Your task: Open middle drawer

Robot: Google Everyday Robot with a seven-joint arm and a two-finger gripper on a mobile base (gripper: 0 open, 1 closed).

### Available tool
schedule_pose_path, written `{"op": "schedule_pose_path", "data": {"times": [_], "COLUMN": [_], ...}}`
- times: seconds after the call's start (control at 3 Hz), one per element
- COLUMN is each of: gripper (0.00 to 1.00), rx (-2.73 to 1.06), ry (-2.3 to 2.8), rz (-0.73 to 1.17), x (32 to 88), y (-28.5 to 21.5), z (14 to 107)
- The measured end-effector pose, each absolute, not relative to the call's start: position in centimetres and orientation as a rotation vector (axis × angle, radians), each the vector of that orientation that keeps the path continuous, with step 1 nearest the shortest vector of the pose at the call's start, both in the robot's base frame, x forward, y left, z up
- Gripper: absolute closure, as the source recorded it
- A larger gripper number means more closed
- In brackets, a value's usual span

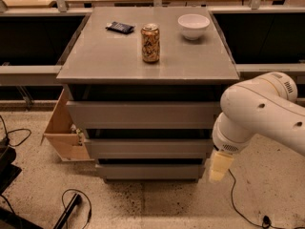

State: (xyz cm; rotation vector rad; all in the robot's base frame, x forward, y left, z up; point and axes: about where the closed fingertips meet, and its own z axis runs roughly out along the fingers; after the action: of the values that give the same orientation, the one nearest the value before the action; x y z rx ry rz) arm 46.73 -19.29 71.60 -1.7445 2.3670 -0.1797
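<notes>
The middle drawer (147, 148) is the second of three plain matte-grey fronts in the grey cabinet. It sits nearly flush, with a dark gap above it. The top drawer (143, 115) is above and the lowest drawer (150, 171) below. My white arm comes in from the right, and my gripper (219, 166) hangs with its cream-coloured fingers pointing down, just off the right end of the middle and lowest drawer fronts.
On the cabinet top (109, 56) stand a drink can (150, 43), a white bowl (193, 26) and a small dark packet (119, 27). A wooden box (64, 130) leans against the cabinet's left side. Cables (248, 209) lie on the speckled floor.
</notes>
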Motion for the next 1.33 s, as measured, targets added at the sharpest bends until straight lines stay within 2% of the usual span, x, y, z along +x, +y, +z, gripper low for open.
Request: {"op": "schedule_pose_path", "data": {"times": [0.67,1.0,1.33], "gripper": [0.00,0.00,0.00], "rx": [-1.727,-1.706,-1.712], "ry": [2.353,2.289,2.234], "rz": [-0.152,-0.113,-0.098], "x": [47.4,50.0,52.8], "y": [-18.6,-16.7,-15.7], "z": [68.7,59.9,55.7]}}
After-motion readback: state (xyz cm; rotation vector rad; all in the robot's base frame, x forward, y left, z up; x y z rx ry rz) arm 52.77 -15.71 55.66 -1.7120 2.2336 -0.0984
